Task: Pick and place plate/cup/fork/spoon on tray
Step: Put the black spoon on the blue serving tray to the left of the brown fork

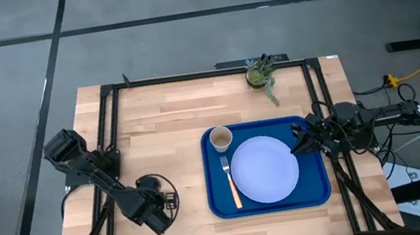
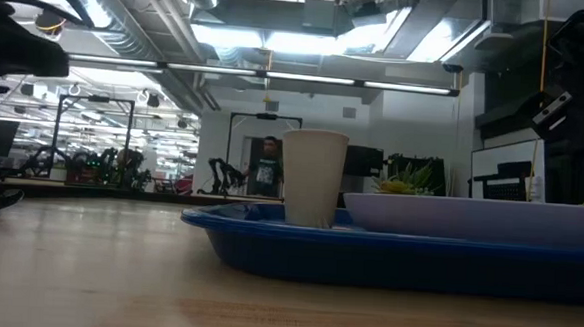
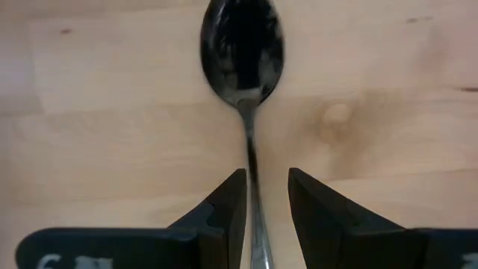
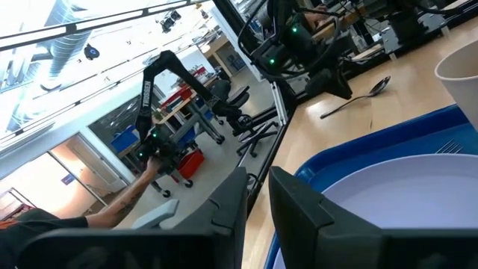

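Note:
The dark spoon [image 3: 241, 52] lies flat on the wooden table, left of the blue tray [image 1: 219, 204]. My left gripper [image 3: 267, 196] is open and points down over it, one finger on each side of the thin handle [image 3: 251, 161]; I cannot tell whether they touch it. The pale plate [image 1: 265, 169], the tan cup [image 1: 221, 138] and the orange-handled fork [image 1: 231, 183] rest on the tray. My right gripper [image 1: 301, 142] is open by a narrow gap and empty. It hovers at the plate's right edge over the tray's right rim.
A small potted plant [image 1: 260, 72] stands at the table's far edge. Bare wood lies between the spoon and the tray [image 2: 367, 256]. A black frame runs along the table's sides. A person's arm [image 4: 134, 190] shows in the room beyond.

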{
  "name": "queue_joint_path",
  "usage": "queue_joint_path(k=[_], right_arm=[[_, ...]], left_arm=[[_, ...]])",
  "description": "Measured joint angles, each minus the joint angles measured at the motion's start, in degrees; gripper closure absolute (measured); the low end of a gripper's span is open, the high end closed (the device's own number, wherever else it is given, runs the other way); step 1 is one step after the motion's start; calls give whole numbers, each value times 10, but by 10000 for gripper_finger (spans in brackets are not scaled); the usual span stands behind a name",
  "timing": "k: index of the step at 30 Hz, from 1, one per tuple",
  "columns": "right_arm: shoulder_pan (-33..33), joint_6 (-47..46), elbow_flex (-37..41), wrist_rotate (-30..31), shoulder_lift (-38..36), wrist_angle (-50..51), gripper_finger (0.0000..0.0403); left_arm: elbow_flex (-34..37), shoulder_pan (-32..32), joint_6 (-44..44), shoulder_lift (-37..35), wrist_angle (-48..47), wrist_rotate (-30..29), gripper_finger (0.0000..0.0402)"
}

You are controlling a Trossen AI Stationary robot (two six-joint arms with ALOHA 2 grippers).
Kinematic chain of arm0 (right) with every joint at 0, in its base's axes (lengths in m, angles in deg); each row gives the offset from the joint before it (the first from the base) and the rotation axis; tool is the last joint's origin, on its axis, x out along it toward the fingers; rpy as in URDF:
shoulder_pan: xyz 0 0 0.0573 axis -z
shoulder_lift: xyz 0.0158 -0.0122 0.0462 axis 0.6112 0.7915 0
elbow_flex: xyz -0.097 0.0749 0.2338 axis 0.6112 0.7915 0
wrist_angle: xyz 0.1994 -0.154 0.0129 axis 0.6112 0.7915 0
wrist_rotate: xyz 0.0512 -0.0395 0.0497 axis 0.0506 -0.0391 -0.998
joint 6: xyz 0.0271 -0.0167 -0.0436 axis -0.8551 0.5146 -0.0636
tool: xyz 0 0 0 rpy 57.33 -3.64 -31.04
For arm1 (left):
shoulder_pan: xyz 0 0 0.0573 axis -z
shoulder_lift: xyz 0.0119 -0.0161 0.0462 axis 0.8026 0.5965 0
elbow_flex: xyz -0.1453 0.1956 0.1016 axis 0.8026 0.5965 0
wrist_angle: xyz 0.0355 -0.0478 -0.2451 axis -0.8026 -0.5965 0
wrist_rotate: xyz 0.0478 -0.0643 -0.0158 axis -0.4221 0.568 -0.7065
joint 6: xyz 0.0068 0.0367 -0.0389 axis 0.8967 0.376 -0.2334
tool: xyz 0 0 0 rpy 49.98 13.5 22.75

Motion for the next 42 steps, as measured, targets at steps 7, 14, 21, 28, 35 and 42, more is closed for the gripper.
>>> queue_joint_path(k=[7, 14, 21, 28, 35, 42], right_arm=[[0, 0, 0, -5, 0, 0, 338], [0, 0, 0, -6, 0, 0, 338], [0, 0, 0, -6, 0, 0, 338], [0, 0, 0, -9, 0, 0, 338], [0, -1, 0, -9, 0, 0, 338], [0, -1, 0, -9, 0, -1, 338]], left_arm=[[0, -2, -3, 4, 6, 3, 307], [0, -2, -2, 4, 6, 16, 307], [0, -2, 2, 4, 6, 17, 307], [0, -2, 34, 4, 2, 16, 308], [54, -1, 34, 1, 84, 19, 308], [63, -1, 36, 1, 97, 16, 308]])
